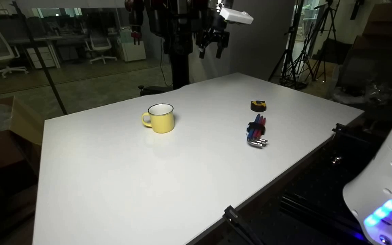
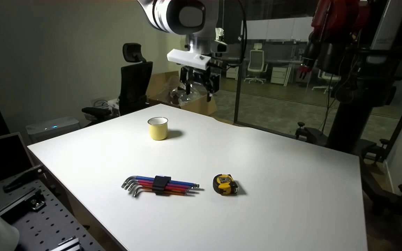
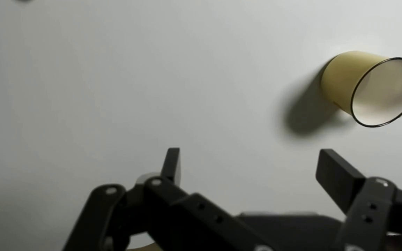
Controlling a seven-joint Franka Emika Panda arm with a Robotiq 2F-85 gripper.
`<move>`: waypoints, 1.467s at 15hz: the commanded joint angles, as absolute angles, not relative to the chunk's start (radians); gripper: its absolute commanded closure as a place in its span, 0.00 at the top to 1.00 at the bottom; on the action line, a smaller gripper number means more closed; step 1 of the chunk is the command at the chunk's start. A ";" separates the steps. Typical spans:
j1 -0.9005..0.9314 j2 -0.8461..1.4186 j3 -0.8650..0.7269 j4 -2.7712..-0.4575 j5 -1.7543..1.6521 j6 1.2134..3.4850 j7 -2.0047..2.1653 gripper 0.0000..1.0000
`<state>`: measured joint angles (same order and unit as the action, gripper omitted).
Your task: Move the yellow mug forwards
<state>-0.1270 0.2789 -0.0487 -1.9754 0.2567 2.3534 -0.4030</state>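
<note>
There's one mug (image 1: 162, 121), one tape measure (image 2: 224, 184), one hex-key set (image 2: 161, 185).

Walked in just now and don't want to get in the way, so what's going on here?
A robot arm has the job of moving the yellow mug forwards, but it isn't handling anything right now. Its gripper is raised, open and empty, with the mug off to one side in the wrist view. The mug stands upright on the white table; a hex key set and a tape measure lie there too, apart from the mug.
</note>
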 commanded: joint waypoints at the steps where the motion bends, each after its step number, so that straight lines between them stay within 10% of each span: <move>1: -0.142 0.278 -0.034 -1.972 0.250 2.350 -0.398 1.00; 22: -0.044 0.344 0.035 -1.977 0.015 2.400 -0.346 1.00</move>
